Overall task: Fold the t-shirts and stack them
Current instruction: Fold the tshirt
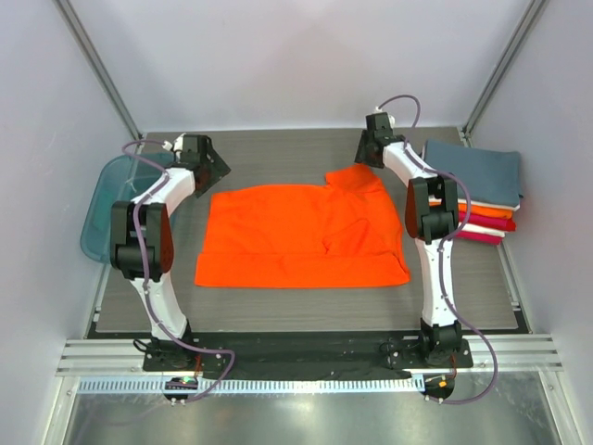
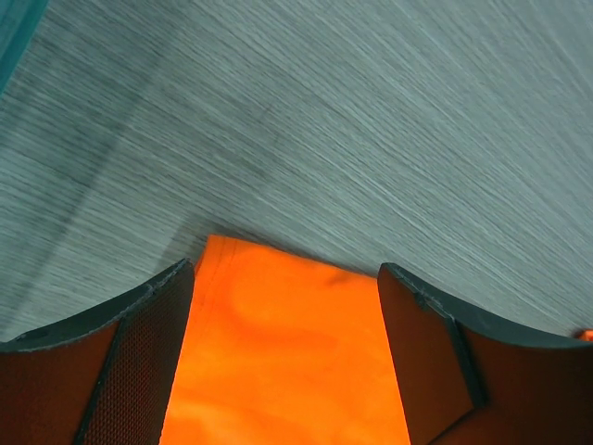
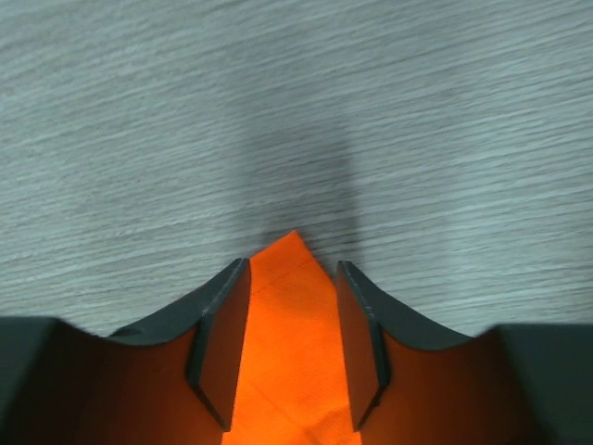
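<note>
A bright orange t-shirt point(image 1: 301, 236) lies spread on the table's middle, its far right part rumpled and folded over. My left gripper point(image 1: 213, 167) hangs over the shirt's far left corner. In the left wrist view its jaws point(image 2: 285, 269) stand wide open, with the orange corner point(image 2: 278, 343) between them. My right gripper point(image 1: 371, 148) is at the shirt's far right corner. In the right wrist view its jaws point(image 3: 294, 264) are apart, straddling a pointed orange tip point(image 3: 292, 315). A stack of folded shirts point(image 1: 477, 185) sits at the right, slate blue-grey on top, with white, orange and crimson below.
A translucent teal tub point(image 1: 107, 199) sits at the table's left edge beside the left arm. Grey walls close in the table on three sides. The folded stack lies close to the right arm's elbow point(image 1: 431, 209).
</note>
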`<action>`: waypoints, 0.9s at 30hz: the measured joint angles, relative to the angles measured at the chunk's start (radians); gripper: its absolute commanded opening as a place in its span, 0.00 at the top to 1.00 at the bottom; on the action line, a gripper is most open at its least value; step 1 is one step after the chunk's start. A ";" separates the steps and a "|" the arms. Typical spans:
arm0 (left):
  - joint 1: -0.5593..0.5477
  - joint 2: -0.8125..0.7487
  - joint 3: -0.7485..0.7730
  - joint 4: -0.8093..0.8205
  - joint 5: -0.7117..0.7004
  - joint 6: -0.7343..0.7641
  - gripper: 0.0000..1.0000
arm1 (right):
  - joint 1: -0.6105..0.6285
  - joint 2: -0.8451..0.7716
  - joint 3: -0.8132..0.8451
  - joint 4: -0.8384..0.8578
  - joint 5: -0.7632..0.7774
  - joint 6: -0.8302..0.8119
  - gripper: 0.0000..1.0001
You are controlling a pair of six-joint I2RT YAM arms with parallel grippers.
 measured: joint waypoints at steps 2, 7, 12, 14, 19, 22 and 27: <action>0.000 0.014 0.006 -0.001 -0.011 0.008 0.20 | 0.008 0.006 0.000 -0.002 0.003 -0.002 0.60; 0.000 0.040 0.026 -0.006 -0.034 0.027 0.22 | 0.029 0.015 0.000 -0.006 0.031 -0.004 0.69; 0.000 0.070 0.038 -0.007 -0.042 0.042 0.25 | 0.035 0.019 0.000 -0.005 0.071 0.000 0.63; 0.000 0.082 0.038 -0.008 -0.042 0.046 0.25 | 0.036 0.024 0.008 -0.005 0.089 0.000 0.56; 0.000 0.103 0.038 -0.009 -0.049 0.050 0.29 | 0.036 0.041 0.032 -0.003 0.122 -0.004 0.63; 0.000 0.111 0.038 -0.009 -0.053 0.056 0.31 | 0.036 0.049 0.044 -0.002 0.126 -0.007 0.81; 0.000 0.121 0.038 -0.013 -0.068 0.067 0.39 | 0.036 0.052 0.046 0.002 0.128 -0.003 0.87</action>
